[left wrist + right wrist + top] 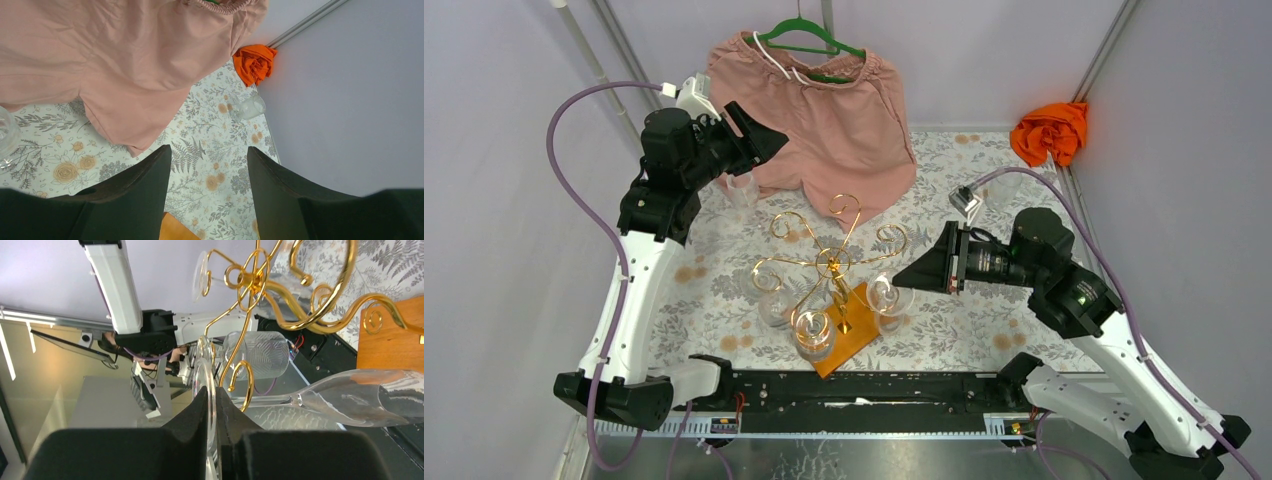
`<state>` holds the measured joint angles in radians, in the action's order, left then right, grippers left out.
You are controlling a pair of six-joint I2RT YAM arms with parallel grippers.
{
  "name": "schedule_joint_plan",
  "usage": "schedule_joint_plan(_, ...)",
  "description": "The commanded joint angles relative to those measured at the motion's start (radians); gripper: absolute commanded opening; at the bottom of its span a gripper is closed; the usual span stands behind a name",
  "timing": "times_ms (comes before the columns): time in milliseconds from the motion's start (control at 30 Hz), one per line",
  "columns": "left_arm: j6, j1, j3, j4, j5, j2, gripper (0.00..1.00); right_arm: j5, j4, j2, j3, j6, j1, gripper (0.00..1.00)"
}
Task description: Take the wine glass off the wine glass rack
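Wine glass (345, 400) foot pinched by right gripper (213, 395), plain only from its wrist camera, left gripper (209, 160) spread, empty

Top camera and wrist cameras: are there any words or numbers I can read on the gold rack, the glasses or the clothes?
No text can be read in any view.
On the wine glass rack, the wine glass, the pink shorts and the orange cloth: no writing.
On the small boards at the front rail: any marks are too small to read.
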<state>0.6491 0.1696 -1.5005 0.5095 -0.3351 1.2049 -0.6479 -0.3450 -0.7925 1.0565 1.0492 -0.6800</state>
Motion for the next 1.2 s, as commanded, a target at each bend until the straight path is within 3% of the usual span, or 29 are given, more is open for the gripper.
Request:
schedule_joint_plan(0,-0.003,0.006,0.014,-0.025,-0.005,-0.014,0.65,-0.02,0.022,-0.008,0.048,-0.019,-0.051,0.0)
schedule_joint_plan(467,-0.009,0.006,0.018,-0.024,-0.004,-0.021,0.65,0.076,0.096,-0.113,0.09,-0.052,-0.241,0.0)
schedule_joint_plan(1167,-0.025,0.007,0.005,-0.007,0.001,-0.027,0.66,0.392,-0.06,-0.085,0.153,-0.165,-0.243,0.0)
